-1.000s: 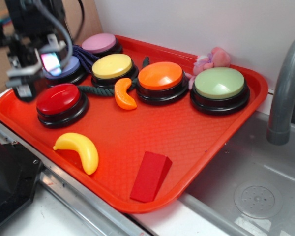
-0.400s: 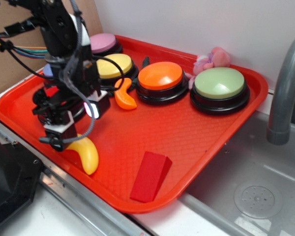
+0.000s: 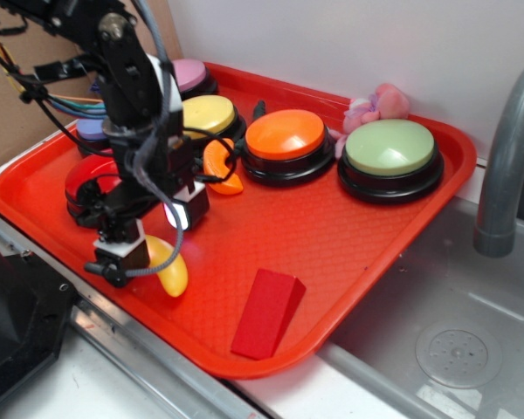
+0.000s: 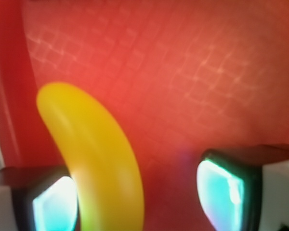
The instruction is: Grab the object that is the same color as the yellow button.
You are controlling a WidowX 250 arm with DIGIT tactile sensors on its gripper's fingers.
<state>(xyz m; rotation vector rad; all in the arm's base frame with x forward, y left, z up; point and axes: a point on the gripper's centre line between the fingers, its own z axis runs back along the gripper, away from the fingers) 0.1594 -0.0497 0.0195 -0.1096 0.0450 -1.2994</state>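
Banana, the little yellow toy, lies on the red tray near its front edge, and in the exterior view the end effector is right down over its left end, with the yellow button well behind the arm, an orange slice toy just behind it, and a red block off to the end effector's right. From the wrist view, the fingers stand apart, the banana running up between them and lying against the left one, clear of the other.
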